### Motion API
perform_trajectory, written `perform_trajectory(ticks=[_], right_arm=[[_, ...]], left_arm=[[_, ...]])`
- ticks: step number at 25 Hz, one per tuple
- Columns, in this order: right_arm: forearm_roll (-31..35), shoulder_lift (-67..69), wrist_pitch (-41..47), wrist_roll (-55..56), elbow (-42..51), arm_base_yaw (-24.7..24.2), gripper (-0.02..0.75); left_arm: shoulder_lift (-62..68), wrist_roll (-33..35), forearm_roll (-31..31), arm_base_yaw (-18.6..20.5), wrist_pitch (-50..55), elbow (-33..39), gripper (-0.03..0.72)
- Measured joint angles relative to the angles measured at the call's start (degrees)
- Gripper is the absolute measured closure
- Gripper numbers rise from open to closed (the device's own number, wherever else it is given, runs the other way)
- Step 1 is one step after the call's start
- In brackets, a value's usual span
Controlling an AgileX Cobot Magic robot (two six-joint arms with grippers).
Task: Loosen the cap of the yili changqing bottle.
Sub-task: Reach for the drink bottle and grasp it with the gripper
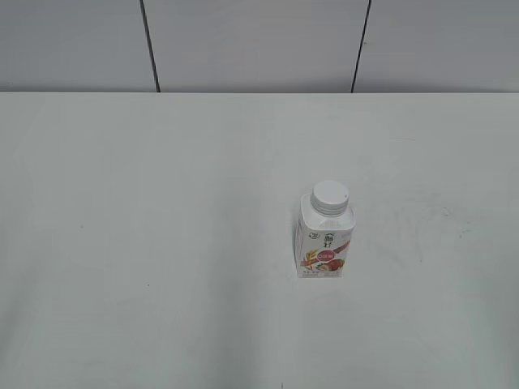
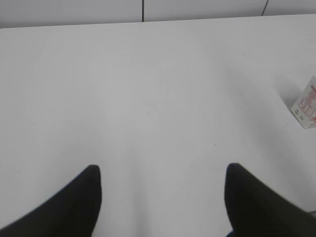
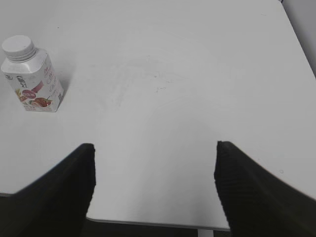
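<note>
The yili changqing bottle [image 1: 324, 241] stands upright on the white table, right of the middle, with the white ribbed cap [image 1: 330, 195] on its neck. In the right wrist view the bottle [image 3: 33, 84] stands at the far left with its cap [image 3: 18, 47] on top. In the left wrist view only a corner of the bottle [image 2: 308, 104] shows at the right edge. My left gripper [image 2: 163, 170] is open and empty over bare table, well left of the bottle. My right gripper [image 3: 154, 147] is open and empty near the table's front edge, right of the bottle. Neither gripper shows in the exterior view.
The white table [image 1: 162, 243] ends at a grey panelled wall [image 1: 243, 40] at the back. Its front edge [image 3: 148, 223] shows in the right wrist view, and its right edge [image 3: 296, 39] at the upper right.
</note>
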Motion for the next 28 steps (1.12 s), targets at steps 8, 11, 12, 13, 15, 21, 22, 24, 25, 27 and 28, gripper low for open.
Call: perform_trajectory(ticks=[8, 11, 12, 13, 15, 21, 22, 24, 25, 27, 28], right_arm=[[0.0, 0.0, 0.0, 0.0, 0.0, 0.0, 0.146], [0.0, 0.0, 0.0, 0.0, 0.0, 0.0, 0.146], [0.0, 0.0, 0.0, 0.0, 0.0, 0.0, 0.146], [0.0, 0.0, 0.0, 0.0, 0.0, 0.0, 0.146], [0.0, 0.0, 0.0, 0.0, 0.0, 0.0, 0.146], [0.0, 0.0, 0.0, 0.0, 0.0, 0.0, 0.146], [0.0, 0.0, 0.0, 0.0, 0.0, 0.0, 0.146], [0.0, 0.0, 0.0, 0.0, 0.0, 0.0, 0.146], [0.0, 0.0, 0.0, 0.0, 0.0, 0.0, 0.146], [0.0, 0.0, 0.0, 0.0, 0.0, 0.0, 0.146], [0.0, 0.0, 0.0, 0.0, 0.0, 0.0, 0.146]], left_arm=[[0.0, 0.0, 0.0, 0.0, 0.0, 0.0, 0.207], [0.0, 0.0, 0.0, 0.0, 0.0, 0.0, 0.207], [0.0, 0.0, 0.0, 0.0, 0.0, 0.0, 0.207], [0.0, 0.0, 0.0, 0.0, 0.0, 0.0, 0.207], [0.0, 0.0, 0.0, 0.0, 0.0, 0.0, 0.207], [0.0, 0.0, 0.0, 0.0, 0.0, 0.0, 0.207], [0.0, 0.0, 0.0, 0.0, 0.0, 0.0, 0.207], [0.0, 0.0, 0.3, 0.0, 0.0, 0.0, 0.207], [0.0, 0.0, 0.0, 0.0, 0.0, 0.0, 0.207], [0.0, 0.0, 0.0, 0.0, 0.0, 0.0, 0.207], [0.0, 0.0, 0.3, 0.0, 0.0, 0.0, 0.207]])
